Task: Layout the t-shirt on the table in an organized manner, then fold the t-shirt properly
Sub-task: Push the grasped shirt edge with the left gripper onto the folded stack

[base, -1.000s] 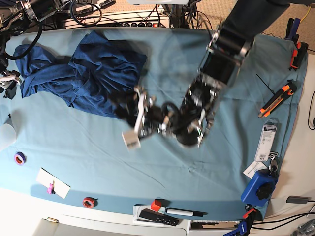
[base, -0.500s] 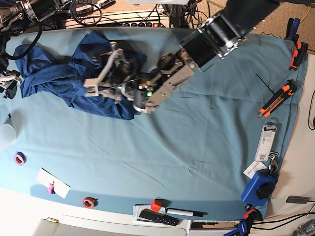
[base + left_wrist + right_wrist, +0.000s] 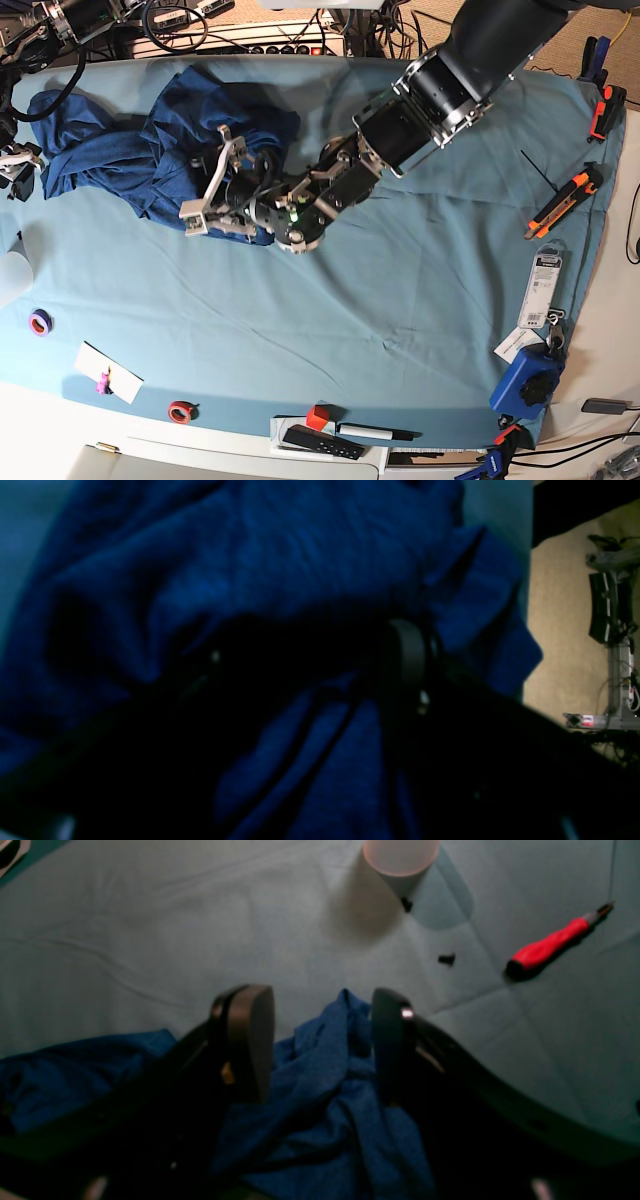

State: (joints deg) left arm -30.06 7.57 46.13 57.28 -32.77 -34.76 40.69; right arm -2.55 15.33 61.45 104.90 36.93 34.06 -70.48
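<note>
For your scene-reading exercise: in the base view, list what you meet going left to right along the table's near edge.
Purple tape ring → white card → red tape ring → red cube → black marker → blue clamp.

Base view overhead, looking straight down on the whole table (image 3: 420, 330). Both wrist views low, close, aimed past their fingers — all three sharing the t-shirt (image 3: 110, 150).

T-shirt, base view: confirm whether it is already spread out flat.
No: the t-shirt lies bunched in folds near the table's far corner, with the open left gripper over its near edge.
</note>
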